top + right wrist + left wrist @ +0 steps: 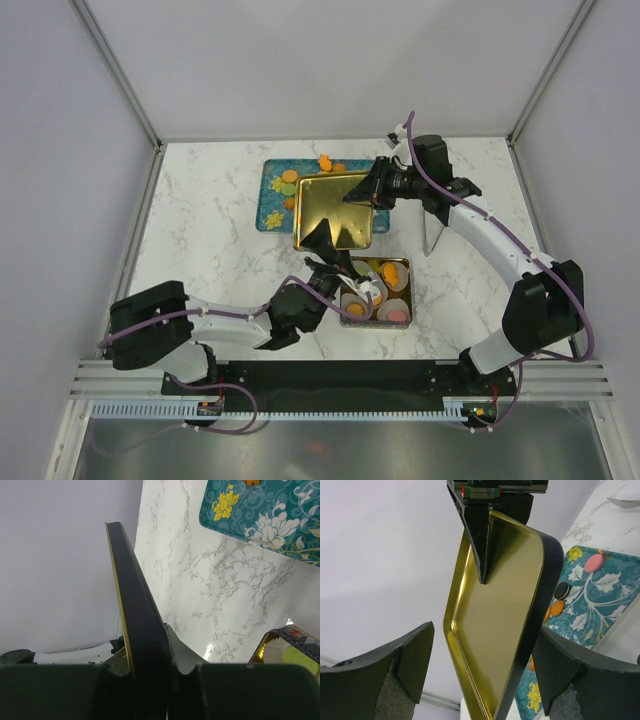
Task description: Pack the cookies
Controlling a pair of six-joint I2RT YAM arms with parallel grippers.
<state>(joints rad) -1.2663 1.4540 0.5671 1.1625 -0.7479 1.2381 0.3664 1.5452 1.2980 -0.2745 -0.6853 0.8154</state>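
A tin lid (335, 205), gold inside and dark outside, hangs tilted above the table. My right gripper (372, 190) is shut on its right edge; the right wrist view shows the lid's dark rim (137, 620) pinched in that gripper (150, 655). My left gripper (325, 245) is open and straddles the lid's near corner (495, 605), with a finger (415, 655) on each side. Cookies (288, 180) lie on the teal flowered tray (272, 215): pink (593, 563), black (562, 590) and orange (557, 608). More cookies (389, 270) sit in paper cups inside the open tin (409, 295).
The open tin stands just right of my left wrist, near the front edge. A thin grey metal piece (433, 235) lies on the table right of the lid, under the right arm. The teal tray (270, 515) lies behind the lid. White walls enclose the marble table (210, 230).
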